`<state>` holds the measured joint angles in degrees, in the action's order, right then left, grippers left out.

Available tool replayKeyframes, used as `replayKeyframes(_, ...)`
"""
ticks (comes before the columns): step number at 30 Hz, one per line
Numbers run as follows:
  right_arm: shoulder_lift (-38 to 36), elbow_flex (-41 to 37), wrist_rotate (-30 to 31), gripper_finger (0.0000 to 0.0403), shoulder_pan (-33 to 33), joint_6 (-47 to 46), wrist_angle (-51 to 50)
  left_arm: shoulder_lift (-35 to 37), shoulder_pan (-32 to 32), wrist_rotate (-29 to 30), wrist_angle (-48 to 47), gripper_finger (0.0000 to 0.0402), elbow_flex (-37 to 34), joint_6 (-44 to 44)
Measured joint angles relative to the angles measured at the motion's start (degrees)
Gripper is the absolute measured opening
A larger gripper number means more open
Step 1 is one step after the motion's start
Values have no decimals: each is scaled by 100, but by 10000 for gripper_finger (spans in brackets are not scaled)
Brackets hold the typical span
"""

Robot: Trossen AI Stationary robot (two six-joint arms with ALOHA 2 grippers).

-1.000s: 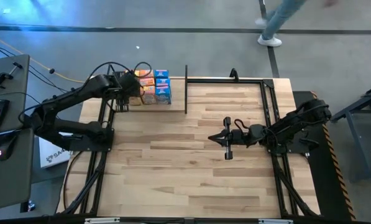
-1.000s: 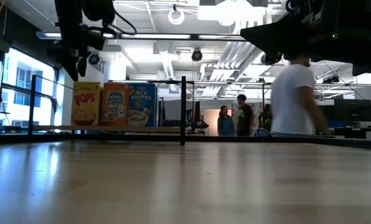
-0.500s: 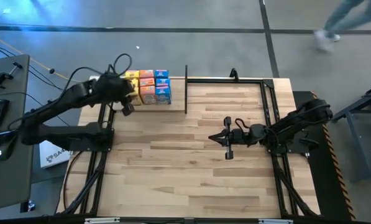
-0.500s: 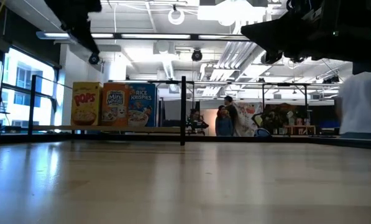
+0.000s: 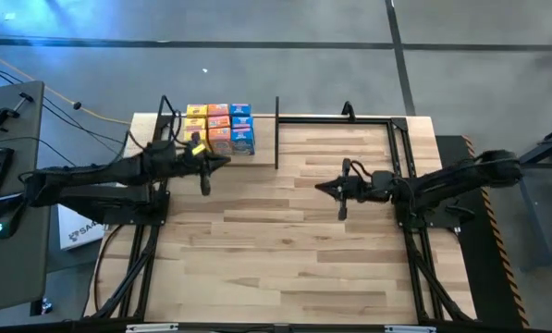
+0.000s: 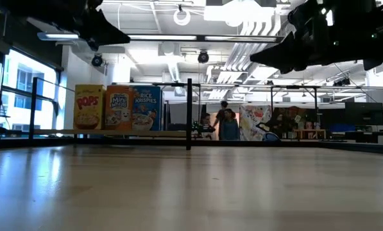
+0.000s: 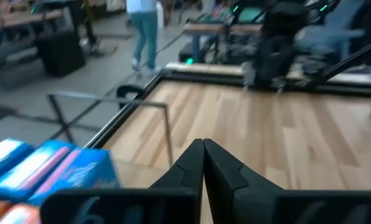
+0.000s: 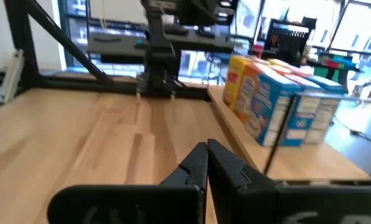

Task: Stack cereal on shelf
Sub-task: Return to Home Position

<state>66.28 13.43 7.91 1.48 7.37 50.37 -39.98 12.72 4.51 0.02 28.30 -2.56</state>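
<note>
Step in hand: I read this as the return to home; neither arm carries a box.
Left gripper (image 7: 203, 149): fingers pressed tip to tip with nothing between them, raised above the table (image 5: 285, 264), just in front of the shelf (image 6: 169, 134).
Right gripper (image 8: 207, 150): fingertips likewise together and empty, over mid-table, well apart from the shelf.
Cereal: on the shelf at the table's far left corner, upright in touching columns: yellow Pops box (image 6: 89, 108), orange Mini-Wheats box (image 6: 119, 108), blue Rice Krispies box (image 6: 145, 108).
Loose boxes: I see none on the table.
Next move: I'd bring the left arm back low-risk, clear of the boxes and the black post (image 6: 189, 114), then park both arms.
</note>
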Motion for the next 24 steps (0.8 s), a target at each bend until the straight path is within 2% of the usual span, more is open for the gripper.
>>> replayKeyframes(5, -452, 0, -369, 0, -460, 46, -838, 18, -337, 51, 1123, 1, -762, 4)
replayKeyframes(9, -490, -57, -762, 0, -803, 178, -942, 76, -438, 51, 1815, 1, -1307, 97)
replayKeyframes(15, -489, -420, -1145, 0, -1268, 144, -558, 411, -464, 49, 2029, 0, -1829, 237)
replayKeyframes(24, -752, -1264, -1142, 0, -1594, -138, 261, 1798, -464, 240, 1939, 0, -2569, 378)
